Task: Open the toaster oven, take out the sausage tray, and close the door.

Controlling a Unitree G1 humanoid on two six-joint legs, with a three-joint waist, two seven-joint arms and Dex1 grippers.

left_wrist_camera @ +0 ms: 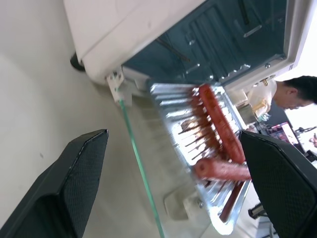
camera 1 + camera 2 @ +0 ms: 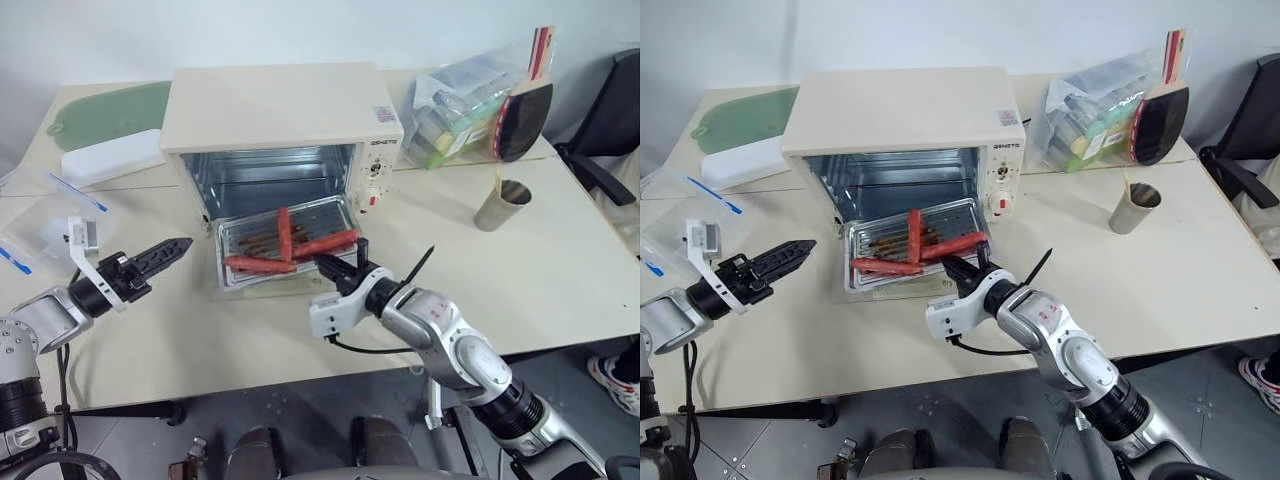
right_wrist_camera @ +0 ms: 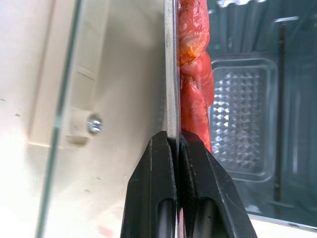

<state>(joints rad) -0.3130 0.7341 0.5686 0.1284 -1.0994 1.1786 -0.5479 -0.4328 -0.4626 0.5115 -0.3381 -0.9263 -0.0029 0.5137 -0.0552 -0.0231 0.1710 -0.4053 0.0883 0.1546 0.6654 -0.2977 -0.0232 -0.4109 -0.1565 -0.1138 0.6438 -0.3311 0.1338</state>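
Right tool pinching sausage tray rim, apparently over door.

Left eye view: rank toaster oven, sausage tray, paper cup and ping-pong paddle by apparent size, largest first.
1. toaster oven, clearly largest.
2. sausage tray, held at its front rim by the shut right gripper.
3. ping-pong paddle.
4. paper cup, smallest.
Paddle and cup sit at different depths, so their order is less certain.
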